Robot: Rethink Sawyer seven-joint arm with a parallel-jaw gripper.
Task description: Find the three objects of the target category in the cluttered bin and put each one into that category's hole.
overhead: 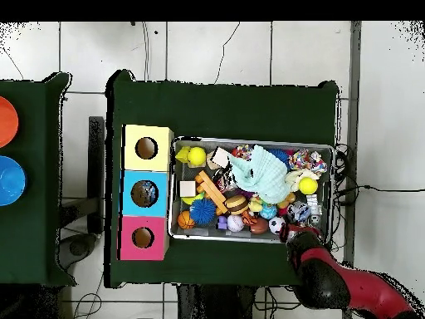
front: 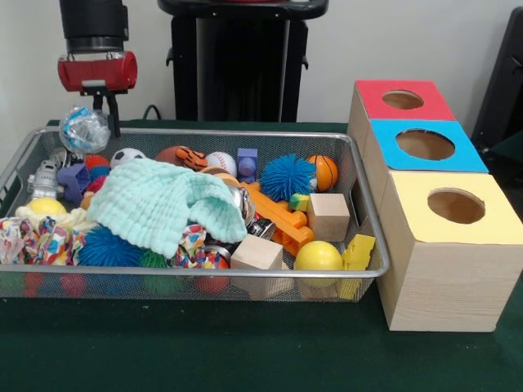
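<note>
Three holed boxes [front: 441, 220] beside wire bin [front: 372, 245] – two wooden cubes [front: 328, 216], fingers [front: 91, 122] gripping clear ball [front: 84, 130]

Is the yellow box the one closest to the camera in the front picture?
Yes, in the front view the yellow box sits nearest, with the blue box behind it and the red box farthest back.

Pale wall [front: 409, 37], white tiled floor [overhead: 232, 50], green-clothed table [front: 204, 351].

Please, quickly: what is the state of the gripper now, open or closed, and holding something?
Gripper: closed on a clear crinkly ball, lifted above the bin's far corner.
</note>
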